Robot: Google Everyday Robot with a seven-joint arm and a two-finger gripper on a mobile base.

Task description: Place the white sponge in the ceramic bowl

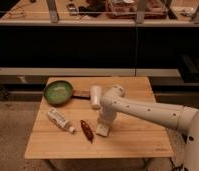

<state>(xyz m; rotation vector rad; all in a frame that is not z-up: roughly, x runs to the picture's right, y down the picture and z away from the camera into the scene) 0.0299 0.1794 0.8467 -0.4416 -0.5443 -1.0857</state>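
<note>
Your white sponge: a small, flat, off-white block with soft edges, pale against the wood. It lies about mid-table, toward the near edge, just right of a dark reddish-brown oblong object.

Your gripper points straight down, directly over the sponge, its tip meeting the sponge's top. You cannot tell whether it is clamped on the sponge or loose. Nor can you tell whether the sponge rests on the table or is lifted slightly.

The ceramic bowl is round, green inside, with a dark rim and a brownish stub on its right side. It sits at the far left of the table, well apart from the sponge.

A white cup stands upright just right of the bowl's stub. A white bottle lies on its side, left of the brown object.
</note>
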